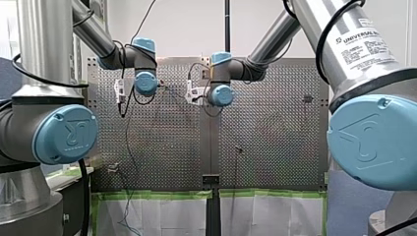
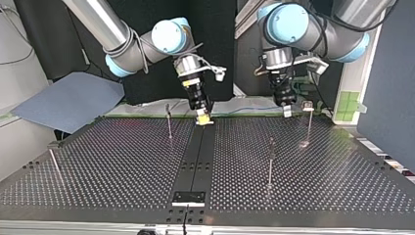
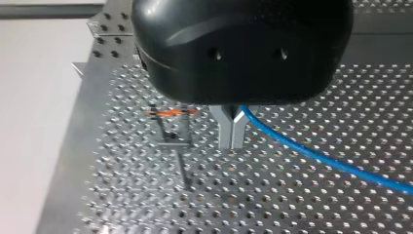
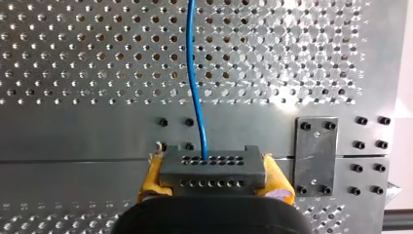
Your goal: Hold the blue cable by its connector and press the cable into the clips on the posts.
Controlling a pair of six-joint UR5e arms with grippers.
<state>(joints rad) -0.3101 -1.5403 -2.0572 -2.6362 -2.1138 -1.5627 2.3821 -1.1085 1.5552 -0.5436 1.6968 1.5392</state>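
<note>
Between my right fingers (image 4: pixel 153 178), yellow pads clamped on its two ends, sits the grey connector (image 4: pixel 213 170). From it the blue cable (image 4: pixel 195 87) runs straight ahead over the perforated tabletop (image 4: pixel 73 58). My left fingers (image 3: pixel 225 134) are pressed together, and the cable passes just beside them. On their other side stands a post (image 3: pixel 159 127) with an orange clip (image 3: pixel 170 113).
</note>
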